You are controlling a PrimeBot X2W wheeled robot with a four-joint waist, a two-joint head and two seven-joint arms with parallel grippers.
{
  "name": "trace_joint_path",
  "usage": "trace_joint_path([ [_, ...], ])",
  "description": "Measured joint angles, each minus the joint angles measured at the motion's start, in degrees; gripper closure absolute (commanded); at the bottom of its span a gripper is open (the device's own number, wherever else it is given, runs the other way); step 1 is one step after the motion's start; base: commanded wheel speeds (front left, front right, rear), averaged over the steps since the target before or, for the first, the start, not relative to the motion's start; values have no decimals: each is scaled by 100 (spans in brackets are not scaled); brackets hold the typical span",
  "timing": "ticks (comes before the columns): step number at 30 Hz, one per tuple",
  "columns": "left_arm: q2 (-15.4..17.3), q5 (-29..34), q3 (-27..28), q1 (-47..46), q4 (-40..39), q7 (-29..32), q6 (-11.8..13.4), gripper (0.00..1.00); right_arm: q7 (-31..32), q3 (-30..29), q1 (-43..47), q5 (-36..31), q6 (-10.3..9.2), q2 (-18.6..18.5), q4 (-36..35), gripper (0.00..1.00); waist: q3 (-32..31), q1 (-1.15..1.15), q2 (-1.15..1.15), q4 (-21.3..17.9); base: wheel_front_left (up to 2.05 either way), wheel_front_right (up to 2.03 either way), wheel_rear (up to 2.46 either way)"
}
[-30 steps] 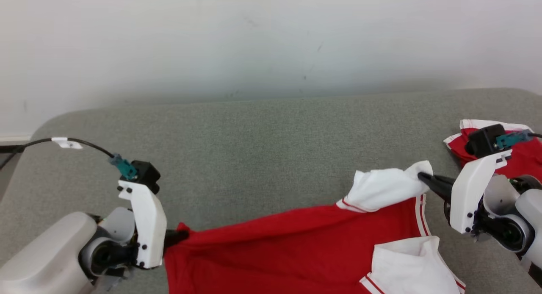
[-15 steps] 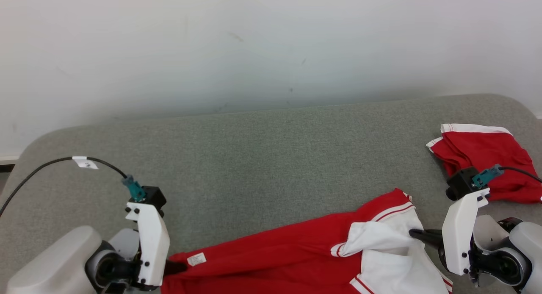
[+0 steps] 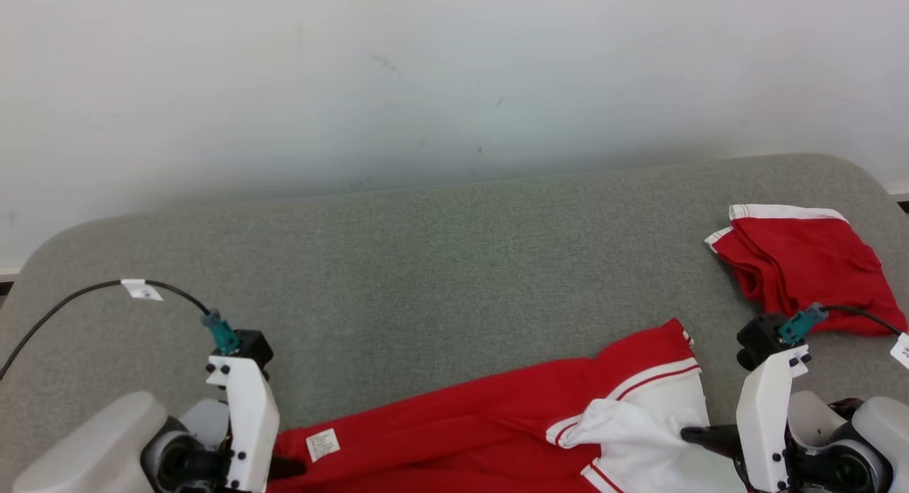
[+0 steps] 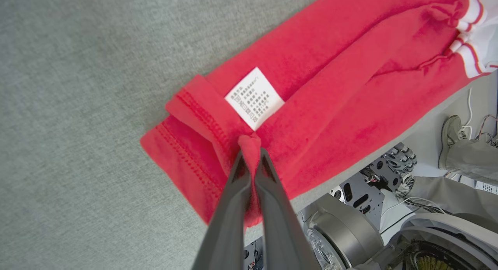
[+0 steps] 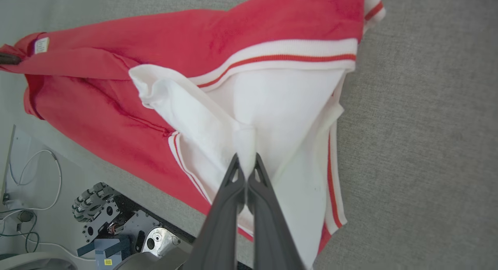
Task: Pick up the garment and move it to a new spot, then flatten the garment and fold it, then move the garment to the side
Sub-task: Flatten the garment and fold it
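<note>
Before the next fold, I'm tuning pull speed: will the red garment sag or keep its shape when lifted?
Probably floppy: the garment puckers where the left end effector and right end effector pinch it. Likely light, since small pinches suffice. It may drag on the textured grey surface.

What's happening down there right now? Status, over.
Left hand shut on garment, red hem. Right hand shut on its white part. Garment stretched along near table edge. Second red piece far right, apart.
</note>
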Motion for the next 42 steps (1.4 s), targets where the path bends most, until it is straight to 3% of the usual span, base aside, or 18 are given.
trace_joint_path([
  [2, -2, -16, -11, 41, 15, 2, -18, 100, 51, -12, 59, 0, 0, -4, -29, 100, -21, 0, 0, -2, 0, 0, 0],
  [3, -7, -31, -19, 59, 24, 3, -25, 93, 82, -26, 92, 8, 0, -8, -45, 97, -35, 0, 0, -2, 0, 0, 0],
  [4, -9, -38, -23, 74, 32, 4, -30, 67, 140, -35, 128, 24, 0, -12, -51, 80, -47, 0, 0, -3, 0, 0, 0],
  [5, -10, -40, -27, 89, 36, 11, -40, 10, 185, -40, 159, 37, 0, -19, -51, 57, -58, 0, 0, -4, 0, 0, 0],
  [6, -10, -43, -33, 104, 38, 11, -41, 0, 210, -54, 191, 40, 0, -24, -53, 7, -68, 0, 0, -4, 0, 0, 0],
  [7, -13, -55, -38, 114, 42, 12, -41, 0, 240, -71, 217, 40, 0, -27, -58, 0, -75, 0, 0, -4, 0, 0, 0],
  [18, 113, -23, 79, 71, -29, -277, -40, 0, 111, -569, 391, 11, 0, -92, -160, 0, -191, 0, 0, 36, 0, 0, 0],
  [25, 281, 519, 442, -69, -257, -1622, 104, 0, -1024, -1325, 519, -144, 0, -234, -771, 0, -252, 0, 0, 92, 0, 0, 0],
  [29, 357, 786, 678, -8, -523, -2444, 357, 0, -1849, -1711, 716, -408, 0, -222, -1065, 0, -266, 0, 0, 127, 0, 0, 0],
  [35, 330, 1209, 1146, 326, -926, -4099, 1105, 0, -3121, -2332, 973, -960, 0, -2, -1174, 0, -274, 0, 0, 171, 0, 0, 0],
  [42, 301, 1572, 1490, 937, -1443, -5484, 1798, 0, -4474, -3127, 1492, -2091, 0, 302, -1373, 0, -311, 0, 0, 258, 0, 0, 0],
])
